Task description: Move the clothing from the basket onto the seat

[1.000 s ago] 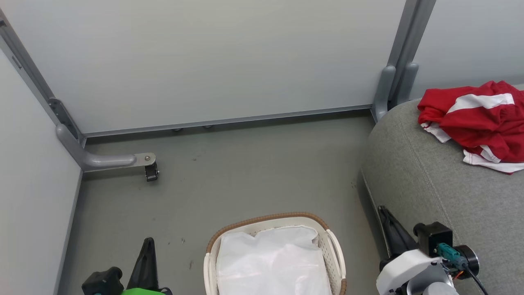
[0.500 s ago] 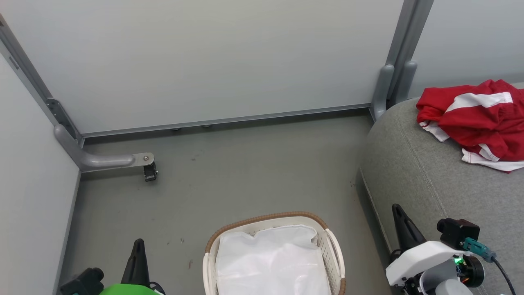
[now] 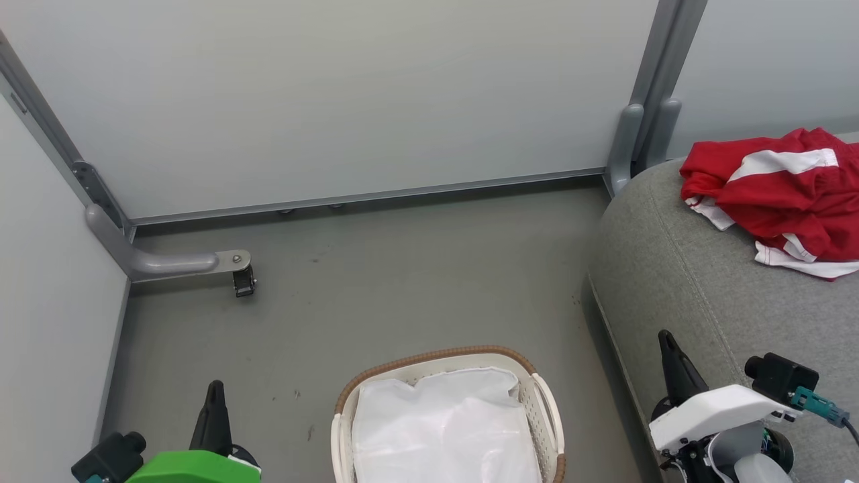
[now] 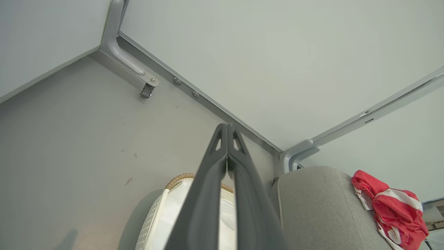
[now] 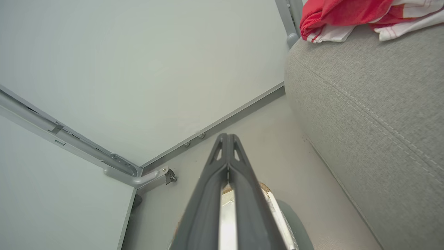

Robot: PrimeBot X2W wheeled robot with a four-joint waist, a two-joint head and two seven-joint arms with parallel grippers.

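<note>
The red clothing (image 3: 772, 194) lies on the grey seat (image 3: 698, 295), at 2 o'clock in the head view. The basket (image 3: 436, 354) sits on the floor (image 3: 402, 282) at 6 o'clock, with just its white lining (image 3: 443, 429) inside. The left hand (image 3: 215, 396) at 7 o'clock and the right hand (image 3: 668, 343) at 5 o'clock are both squeezed shut with nothing in them. I think the job looks done. Best to check for red under the lining, then move both hands off without bumping the basket.
</note>
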